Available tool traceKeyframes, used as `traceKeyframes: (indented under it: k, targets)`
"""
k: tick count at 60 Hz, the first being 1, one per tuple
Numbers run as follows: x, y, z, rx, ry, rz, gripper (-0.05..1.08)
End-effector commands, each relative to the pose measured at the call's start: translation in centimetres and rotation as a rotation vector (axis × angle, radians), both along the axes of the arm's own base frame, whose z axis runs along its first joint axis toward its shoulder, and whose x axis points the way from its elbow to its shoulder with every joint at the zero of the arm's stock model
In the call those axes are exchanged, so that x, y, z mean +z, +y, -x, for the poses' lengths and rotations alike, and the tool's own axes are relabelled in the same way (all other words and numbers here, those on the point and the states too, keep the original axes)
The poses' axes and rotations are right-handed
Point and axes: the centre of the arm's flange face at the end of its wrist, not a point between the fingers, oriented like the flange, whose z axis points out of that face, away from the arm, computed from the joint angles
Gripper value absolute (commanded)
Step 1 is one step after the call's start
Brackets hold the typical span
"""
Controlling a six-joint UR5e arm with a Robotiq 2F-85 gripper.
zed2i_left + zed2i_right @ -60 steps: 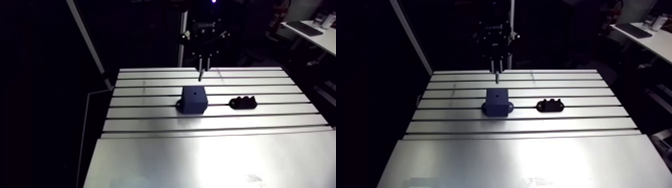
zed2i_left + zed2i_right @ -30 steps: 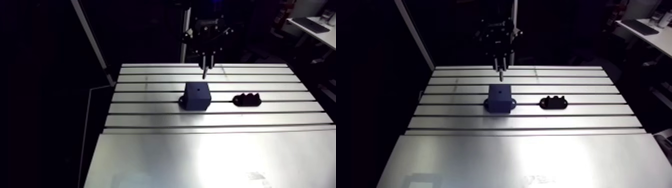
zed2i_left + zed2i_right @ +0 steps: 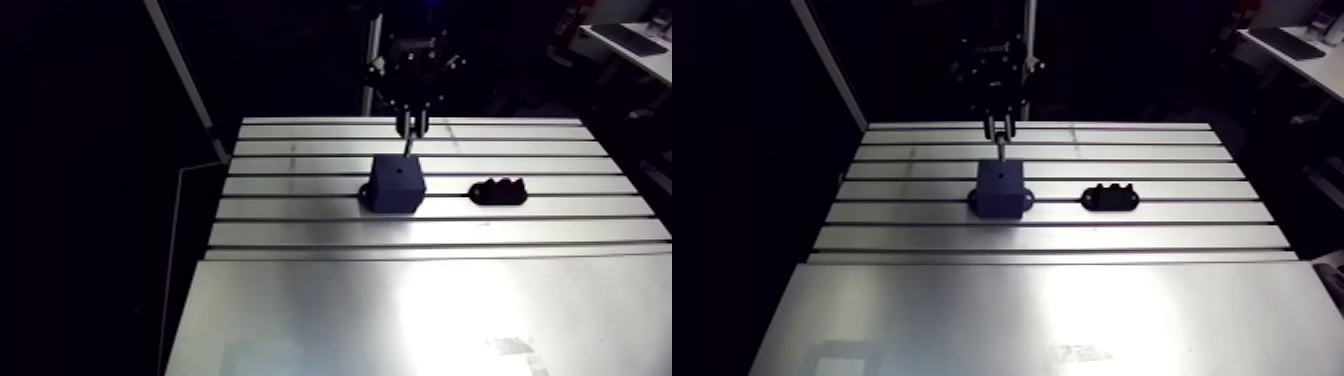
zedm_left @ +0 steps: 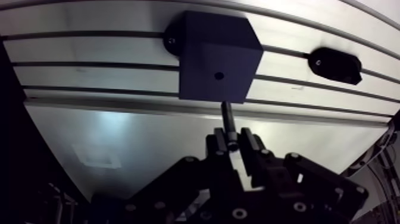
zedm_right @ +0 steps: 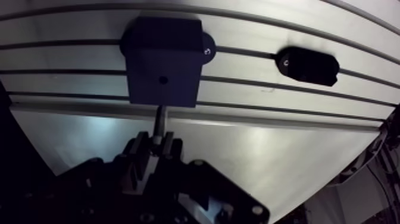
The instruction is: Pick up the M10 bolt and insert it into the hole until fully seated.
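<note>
Slotted aluminium table (image 3: 1022,310) fills the scene. Nearest lies a smooth bare plate, and beyond it the slots run from left to right.

About the middle of the slotted part stands a dark blue block (image 3: 999,190). It has small ears at its base and a small round hole (image 4: 219,75) in its top face. To the right of the block, apart from it and along the same slots, lies a low black holder (image 3: 1110,198) with notches along its top.

At the block's far side the gripper (image 4: 237,146) hangs down from the arm. Its two fingers are clamped on the M10 bolt (image 4: 227,116), pinching it near the head so that the shank sticks out straight below the fingertips. The bolt is upright in the air, with its tip just over the far edge of the block's top face. In the wrist view the shank's end points toward the hole but stops short of it, so the bolt is not in the hole.
</note>
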Motion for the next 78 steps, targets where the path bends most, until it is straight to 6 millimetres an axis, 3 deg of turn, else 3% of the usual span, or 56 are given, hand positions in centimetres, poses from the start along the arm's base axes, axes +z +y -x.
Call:
traceKeyframes:
  k: [1, 46, 78]
  targets:
    - [-0.6, -0.2, 0.1, 0.002, -0.010, 0.001, 1.08]
    - [-1.6, -0.5, 1.1, 0.009, -0.020, 0.000, 1.08]
    - [-1.8, -0.5, 0.7, 0.011, -0.041, -0.002, 1.08]
